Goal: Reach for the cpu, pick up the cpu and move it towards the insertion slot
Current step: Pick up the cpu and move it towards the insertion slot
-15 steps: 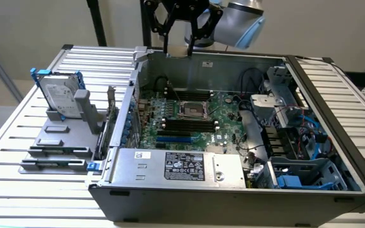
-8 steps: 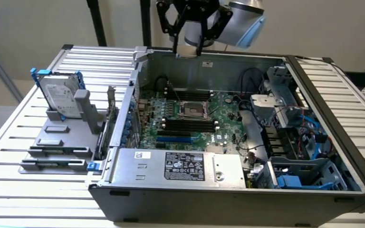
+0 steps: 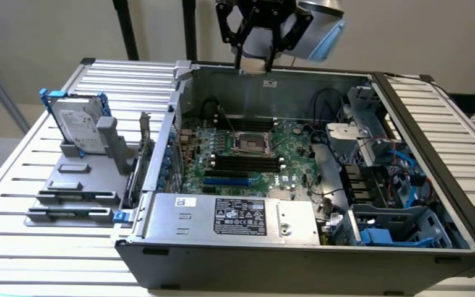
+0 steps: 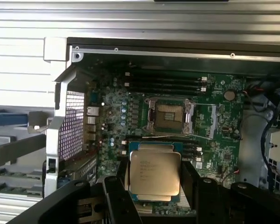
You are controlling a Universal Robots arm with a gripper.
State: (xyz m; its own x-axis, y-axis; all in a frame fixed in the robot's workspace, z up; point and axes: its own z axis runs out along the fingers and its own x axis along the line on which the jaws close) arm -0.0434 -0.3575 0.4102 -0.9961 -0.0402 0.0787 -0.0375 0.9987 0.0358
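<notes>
The tool [image 4: 154, 186] grips the cpu [image 4: 153, 173] between its dark fingers [image 4: 190, 179], chip flat with its silvery top showing. In the exterior view the tool [image 3: 258, 62] hangs at top centre, over the open computer case [image 3: 221, 263]. The insertion slot [image 3: 248, 142] lies mid-frame on the green board [image 3: 291, 151], well apart from the chip.

Robotics lab/workshop: opened PC case [image 3: 303, 247] on slatted aluminium bench [image 3: 23, 185].

Open computer case [image 3: 435, 204] on slatted table [image 3: 23, 185]; hard drive [image 3: 81, 127] upright in grey rack; power supply [image 3: 237, 216] inside.
</notes>
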